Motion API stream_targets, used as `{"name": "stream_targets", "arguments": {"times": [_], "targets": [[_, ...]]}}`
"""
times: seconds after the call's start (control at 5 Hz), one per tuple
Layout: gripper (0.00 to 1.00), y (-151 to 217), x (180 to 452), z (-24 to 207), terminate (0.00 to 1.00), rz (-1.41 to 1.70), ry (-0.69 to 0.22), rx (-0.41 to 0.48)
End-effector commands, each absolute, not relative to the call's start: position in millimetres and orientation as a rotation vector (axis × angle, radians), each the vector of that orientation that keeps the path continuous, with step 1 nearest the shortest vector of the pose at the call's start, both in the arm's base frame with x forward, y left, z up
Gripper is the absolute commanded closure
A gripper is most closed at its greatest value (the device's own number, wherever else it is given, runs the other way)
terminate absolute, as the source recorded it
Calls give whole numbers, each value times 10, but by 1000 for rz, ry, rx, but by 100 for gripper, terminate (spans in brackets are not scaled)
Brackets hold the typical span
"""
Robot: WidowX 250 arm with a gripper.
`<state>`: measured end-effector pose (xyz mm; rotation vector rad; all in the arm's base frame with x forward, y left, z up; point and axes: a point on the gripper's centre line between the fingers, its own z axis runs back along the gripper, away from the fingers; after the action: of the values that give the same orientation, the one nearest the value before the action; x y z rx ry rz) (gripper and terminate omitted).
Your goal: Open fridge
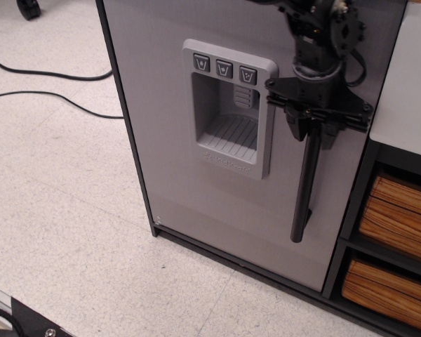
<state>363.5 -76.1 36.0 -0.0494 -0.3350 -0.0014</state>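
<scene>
Gripper clamps narrow on handle top; fridge door shut behind it.

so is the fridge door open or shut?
Shut. The grey door sits flush in the fridge's black frame, no gap showing. The claw is closed around the handle.
</scene>
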Motion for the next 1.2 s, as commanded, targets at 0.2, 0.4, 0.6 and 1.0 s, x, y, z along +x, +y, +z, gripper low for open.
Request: {"name": "stream_targets", "arguments": {"times": [0.2, 0.4, 0.6, 1.0], "targets": [[100, -643, 3393, 611, 0, -29, -385, -74], [100, -493, 3183, 702, 0, -49, -360, -92], [100, -303, 3031, 816, 0, -91, -257, -155], [100, 59, 2942, 921, 0, -112, -293, -118]]}}
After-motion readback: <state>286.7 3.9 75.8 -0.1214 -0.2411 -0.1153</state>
